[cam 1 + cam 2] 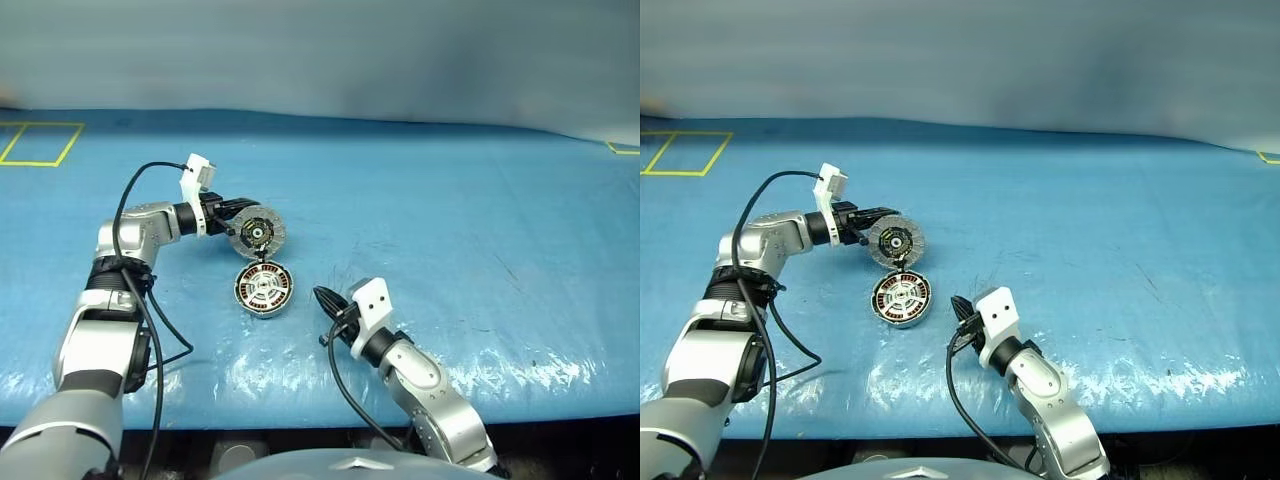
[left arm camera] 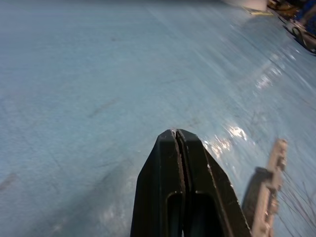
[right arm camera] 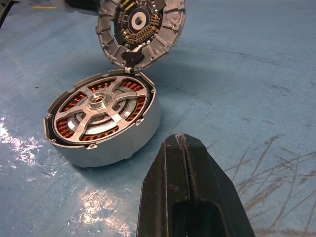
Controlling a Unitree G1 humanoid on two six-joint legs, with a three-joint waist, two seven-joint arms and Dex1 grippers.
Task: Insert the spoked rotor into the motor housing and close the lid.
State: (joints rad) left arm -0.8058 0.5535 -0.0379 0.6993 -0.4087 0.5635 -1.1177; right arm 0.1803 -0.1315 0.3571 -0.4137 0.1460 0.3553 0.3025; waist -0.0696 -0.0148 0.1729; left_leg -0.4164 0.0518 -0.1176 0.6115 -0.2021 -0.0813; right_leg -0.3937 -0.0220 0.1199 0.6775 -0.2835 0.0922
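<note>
While closed, left end effector [image 1: 236,210] touches raised lid [image 1: 257,232] behind housing [image 1: 263,288]

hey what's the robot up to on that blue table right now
It is assembling a small motor. The spoked rotor already sits inside the motor housing on the blue table, copper windings showing between its spokes. The hinged lid stands open and upright behind the housing. The left gripper, fingers shut, is right at the back of the lid, apparently to push it closed. The right gripper, also shut and holding nothing, hangs just beside the housing.
</note>
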